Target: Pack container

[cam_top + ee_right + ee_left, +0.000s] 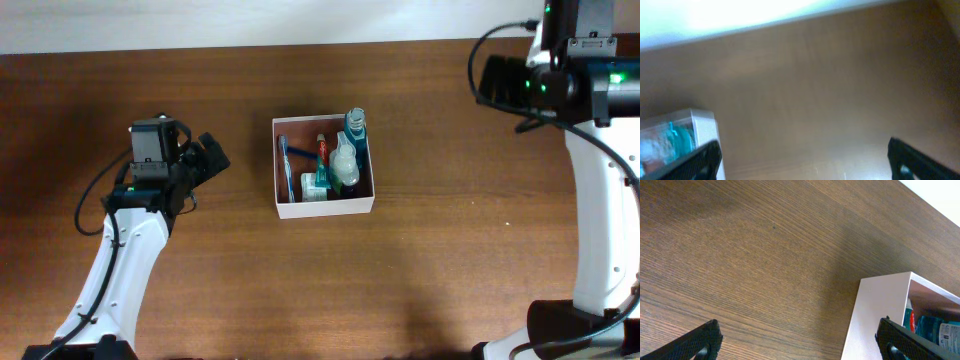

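The container point(325, 208), a small white-walled box, sits mid-table. Inside lie a blue toothbrush point(286, 165), a red-tipped stick point(322, 150), a pale bottle point(345, 162) and a blue-capped bottle point(355, 124). My left gripper point(207, 160) hovers left of the box, open and holding nothing. In the left wrist view its gripper point(800, 347) spans bare wood, the container's white wall point(880, 310) just inside the right finger. My right gripper point(495, 85) is raised at the far right, open and holding nothing. In the blurred right wrist view that gripper point(805, 165) frames bare table, the container point(702, 125) at lower left.
The brown wooden table point(450, 250) ends at a white strip point(250, 20) along the back. The left arm point(120, 260) reaches in from the front left. The right arm's white column point(600, 220) stands at the right edge.
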Tool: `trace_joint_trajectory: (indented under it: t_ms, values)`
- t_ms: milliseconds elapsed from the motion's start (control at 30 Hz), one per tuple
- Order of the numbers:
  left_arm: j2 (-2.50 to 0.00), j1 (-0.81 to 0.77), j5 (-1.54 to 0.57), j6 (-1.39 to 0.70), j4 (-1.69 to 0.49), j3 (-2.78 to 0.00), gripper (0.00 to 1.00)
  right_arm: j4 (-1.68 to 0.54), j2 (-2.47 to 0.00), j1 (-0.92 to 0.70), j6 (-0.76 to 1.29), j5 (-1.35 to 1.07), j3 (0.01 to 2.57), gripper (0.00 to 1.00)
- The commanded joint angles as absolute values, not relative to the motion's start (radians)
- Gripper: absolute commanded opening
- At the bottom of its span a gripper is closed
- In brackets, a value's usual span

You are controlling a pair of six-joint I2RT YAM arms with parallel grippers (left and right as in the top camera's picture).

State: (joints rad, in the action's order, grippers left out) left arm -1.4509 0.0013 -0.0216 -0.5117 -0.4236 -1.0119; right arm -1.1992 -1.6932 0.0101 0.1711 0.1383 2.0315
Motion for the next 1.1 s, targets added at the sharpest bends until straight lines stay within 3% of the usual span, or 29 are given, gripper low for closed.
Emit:
trace_joint_trajectory:
  t_ms: [0, 333, 733, 1067]
  values:
    - [-1.438, 0.003, -0.019, -0.500, -0.424, -1.020, 0.99, -1.005, -1.614, -0.052, 0.154, 0.118, 2.026, 0.99]
    - [-1.438, 0.003, -0.019, -0.500, -0.424, -1.020, 0.99, -0.491, -1.381, -0.249, -0.136, 0.097, 1.775, 0.99]
    - [-1.438, 0.003, -0.019, -0.500, -0.424, -1.020, 0.99, 0.146, -0.775, -0.153, -0.141, 0.086, 0.723, 0.99]
    - [-1.438, 0.003, -0.019, -0.500, -0.424, -1.020, 0.99, 0.371, -0.364, -0.064, -0.043, 0.083, 0.192, 0.99]
